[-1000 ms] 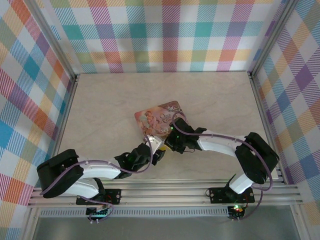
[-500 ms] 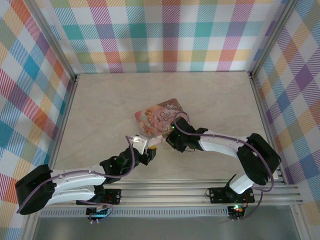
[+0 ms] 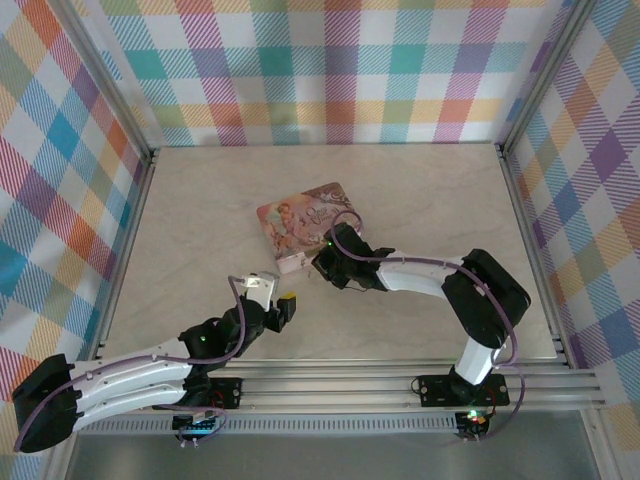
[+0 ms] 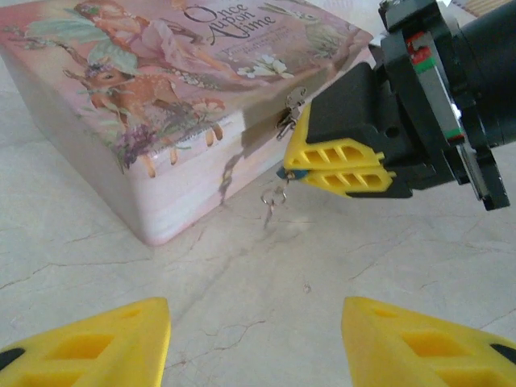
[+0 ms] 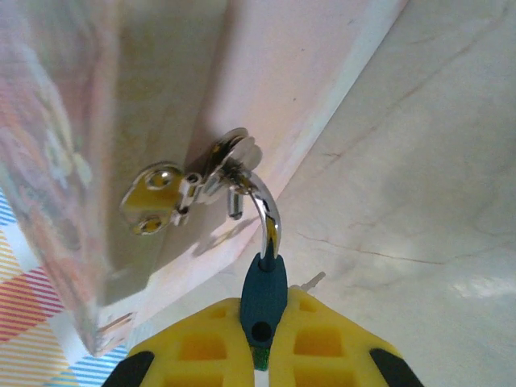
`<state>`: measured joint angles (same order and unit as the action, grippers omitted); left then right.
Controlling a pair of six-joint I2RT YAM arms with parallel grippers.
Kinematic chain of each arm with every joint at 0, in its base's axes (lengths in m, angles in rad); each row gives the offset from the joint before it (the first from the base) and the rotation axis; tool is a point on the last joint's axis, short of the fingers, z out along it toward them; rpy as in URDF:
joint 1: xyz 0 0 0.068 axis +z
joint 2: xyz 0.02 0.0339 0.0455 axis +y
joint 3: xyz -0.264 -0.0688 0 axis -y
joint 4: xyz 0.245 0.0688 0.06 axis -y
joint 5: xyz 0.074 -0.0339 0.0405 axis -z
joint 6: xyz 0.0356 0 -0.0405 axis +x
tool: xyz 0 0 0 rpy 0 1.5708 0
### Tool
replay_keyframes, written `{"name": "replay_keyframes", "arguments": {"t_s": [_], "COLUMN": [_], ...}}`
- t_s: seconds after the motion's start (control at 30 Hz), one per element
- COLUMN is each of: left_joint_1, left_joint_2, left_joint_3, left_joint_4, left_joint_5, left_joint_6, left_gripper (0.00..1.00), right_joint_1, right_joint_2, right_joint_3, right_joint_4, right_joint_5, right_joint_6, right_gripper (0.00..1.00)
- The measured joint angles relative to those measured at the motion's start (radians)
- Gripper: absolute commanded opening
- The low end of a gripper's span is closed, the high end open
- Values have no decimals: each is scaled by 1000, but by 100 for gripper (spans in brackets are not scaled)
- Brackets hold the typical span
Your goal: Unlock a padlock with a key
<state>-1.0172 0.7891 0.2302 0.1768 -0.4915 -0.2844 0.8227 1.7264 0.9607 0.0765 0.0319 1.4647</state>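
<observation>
The padlock's small blue body (image 5: 264, 292) is pinched between the yellow fingertips of my right gripper (image 5: 267, 313), which is shut on it. Its silvery shackle (image 5: 270, 214) curves up through the hasp (image 5: 161, 197) on the pink tin's (image 3: 296, 220) front; the shackle's short end hangs free beside the hasp. In the left wrist view the key (image 4: 272, 198), a thin metal piece on a small ring, dangles just under the right gripper (image 4: 284, 170). Whether it sits in the lock I cannot tell. My left gripper (image 4: 258, 347) is open and empty over bare table, short of the tin (image 4: 161, 105).
The marble-look table (image 3: 430, 200) is walled by plaid panels at the back and on both sides. The right arm (image 3: 420, 275) stretches across the middle toward the tin. The left arm (image 3: 150, 365) lies low along the near left edge.
The left arm has drawn back toward the near left, away from the tin, and its jaws have opened wider. The right gripper and the tin have shifted a little left and back.
</observation>
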Motion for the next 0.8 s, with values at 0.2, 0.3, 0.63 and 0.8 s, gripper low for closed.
{"name": "replay_keyframes", "arguments": {"t_s": [0.2, 0.3, 0.63, 0.8], "left_joint_1": [2, 6, 13, 18], "left_joint_2": [-6, -8, -101, -127], "left_joint_3": [-1, 0, -6, -11], "left_joint_4": [-27, -42, -101, -118], "left_joint_5": [0, 0, 0, 0], "left_joint_6": [-8, -8, -11, -15], "left_gripper": [59, 59, 61, 60], "right_joint_1": [18, 22, 21, 21], "right_joint_2": [14, 27, 64, 58], "right_joint_3": [31, 36, 21, 21], "right_joint_4": [36, 50, 157, 142], "right_joint_5": [73, 115, 151, 160], "right_joint_6": [14, 26, 92, 79], "right_gripper": [0, 0, 0, 0]}}
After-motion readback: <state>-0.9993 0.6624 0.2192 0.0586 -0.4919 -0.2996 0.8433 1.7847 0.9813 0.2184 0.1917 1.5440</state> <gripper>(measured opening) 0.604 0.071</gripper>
